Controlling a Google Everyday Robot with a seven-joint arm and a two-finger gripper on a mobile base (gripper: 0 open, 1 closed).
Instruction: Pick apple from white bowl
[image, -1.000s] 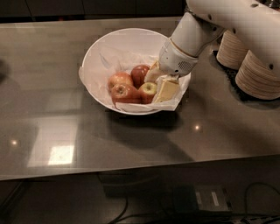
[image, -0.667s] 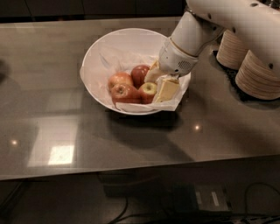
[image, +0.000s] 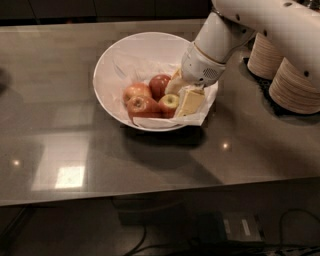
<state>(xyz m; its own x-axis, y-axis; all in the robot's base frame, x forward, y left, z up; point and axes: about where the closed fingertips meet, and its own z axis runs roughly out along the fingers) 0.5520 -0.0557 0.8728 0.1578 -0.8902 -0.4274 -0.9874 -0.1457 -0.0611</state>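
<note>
Table (image: 60, 125): grey-brown, glossy, with light patches reflected near the front-left corner. White bowl (image: 107, 62) sits at mid-width, closer to the back edge than the front. Its crinkled paper lining (image: 202, 117) spills over the rim on the front-right side. Four apples are bunched in the front-centre part of the bowl. The apple (image: 169, 102), with its pale yellow-green patch up, lies rightmost. A darker red apple (image: 159, 84) is behind it, and two red-orange apples (image: 137, 99) touch to its left. Gripper (image: 181, 95) is down inside the bowl against the apple's right side; it is partly open. White arm (image: 280, 25) slants in from the back-right corner over two stacks of beige paper bowls (image: 295, 85) at the right edge, so that side is crowded. The bare surface is widest to the left of the bowl and along the front edge. Fruit labels are too small to read.
</note>
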